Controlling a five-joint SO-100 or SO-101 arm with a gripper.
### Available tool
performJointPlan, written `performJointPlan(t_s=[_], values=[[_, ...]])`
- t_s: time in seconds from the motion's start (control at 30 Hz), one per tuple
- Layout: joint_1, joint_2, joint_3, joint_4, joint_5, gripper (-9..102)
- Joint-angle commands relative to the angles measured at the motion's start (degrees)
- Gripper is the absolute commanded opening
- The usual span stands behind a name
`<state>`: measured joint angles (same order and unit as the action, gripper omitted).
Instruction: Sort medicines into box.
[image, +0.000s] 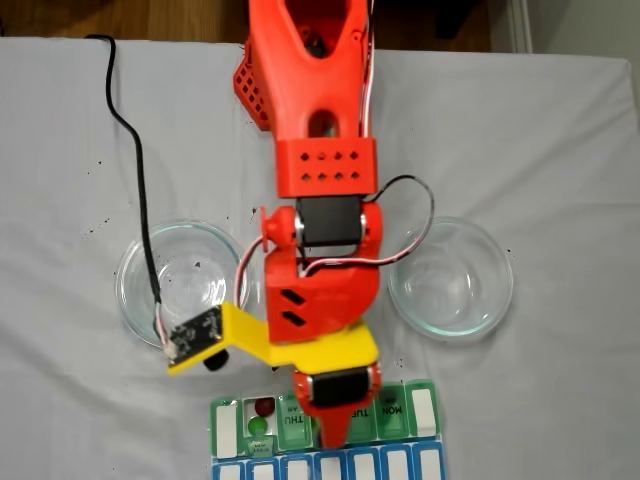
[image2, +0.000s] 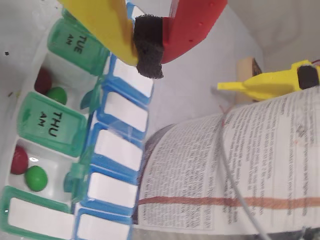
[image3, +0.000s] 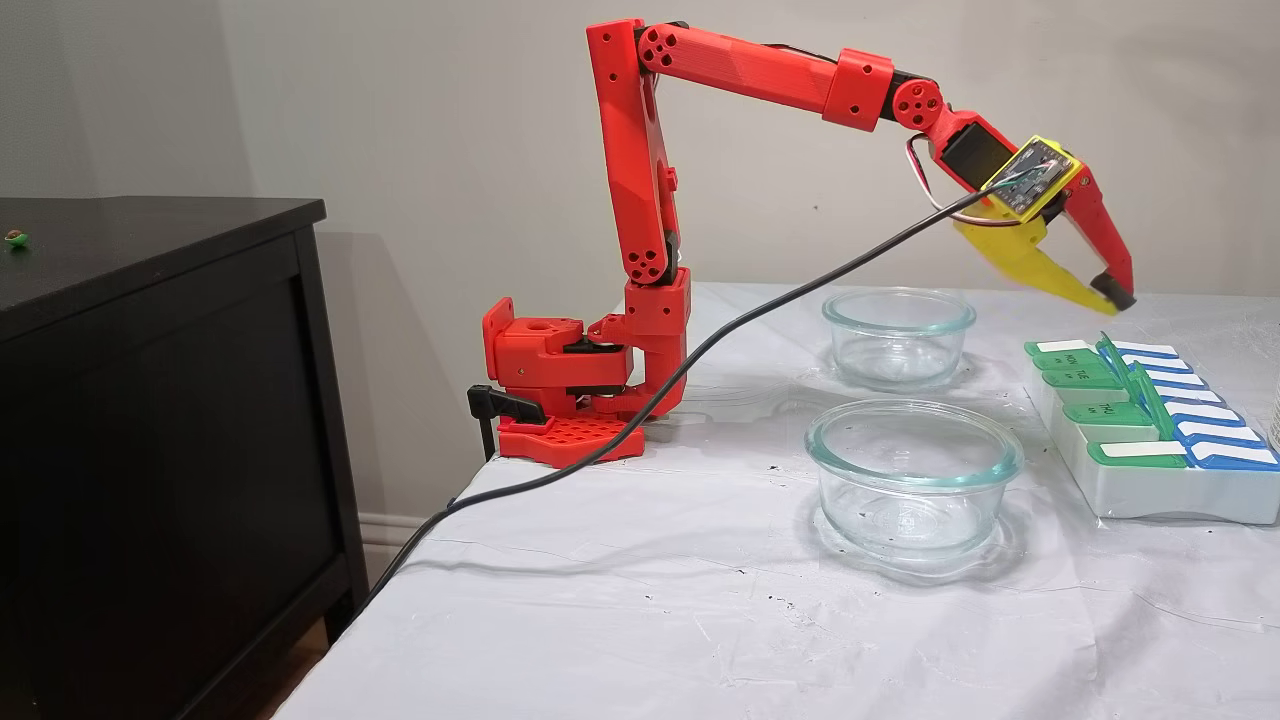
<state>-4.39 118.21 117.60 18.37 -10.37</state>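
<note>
fingers (image2: 150, 47) are pinched together on nothing, up above the box (image3: 1150, 480). red and green balls (image2: 37, 177) already sit in two open cells; both bowls (image3: 915, 480) look empty. you should lower the shut fingers and push the raised WED lid closed.

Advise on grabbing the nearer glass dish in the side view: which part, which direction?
Pinch the rim of the nearer glass dish from straight above, one finger inside, one outside. It stands upright, open-topped and empty, and its round body looks too wide for the gripper to span. The glass is smooth, so it may slip.
</note>
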Motion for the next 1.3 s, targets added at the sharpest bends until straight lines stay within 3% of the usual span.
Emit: performJointPlan(t_s=[0.0, 0.23, 1.27], values=[[-0.88, 2.29, -1.58, -4.22, -1.14, 0], [-0.26, -1.49, -1.93, -6.06, -1.85, 0], [-0.79, -11.95, -8.79, 16.08, -5.45, 0]])
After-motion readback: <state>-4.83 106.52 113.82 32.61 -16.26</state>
